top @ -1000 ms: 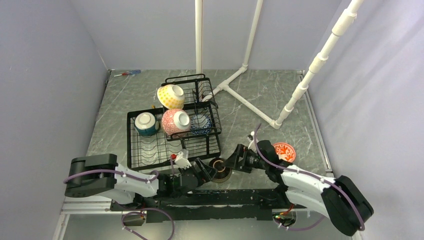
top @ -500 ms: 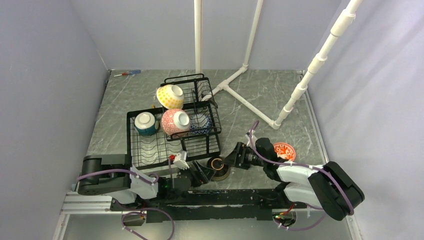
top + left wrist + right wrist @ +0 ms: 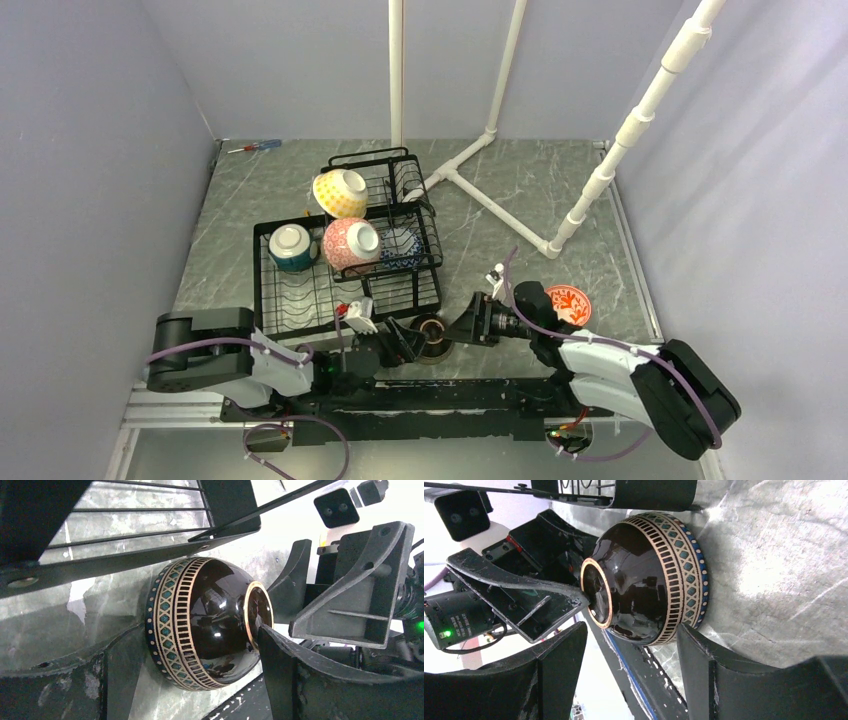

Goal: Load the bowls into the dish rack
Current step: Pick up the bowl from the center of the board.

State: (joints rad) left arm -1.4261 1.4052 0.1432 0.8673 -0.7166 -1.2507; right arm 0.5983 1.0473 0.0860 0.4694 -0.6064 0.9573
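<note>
The left end effector (image 3: 197, 635) is standing open, one fingertip (image 3: 270, 645) touching the foot of the upturned brown bowl (image 3: 649, 580). The right end effector (image 3: 632, 627) is straddling it (grip unclear). Both are working by the counter's (image 3: 250, 190) near edge, beside the dish rack (image 3: 290, 290).

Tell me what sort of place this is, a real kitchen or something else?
Most likely a robot test cell, not a kitchen: plain grey walls box in a marble-patterned tabletop, a white pipe frame stands at the back, and two robot arms sit at the near edge by the dish rack.
</note>
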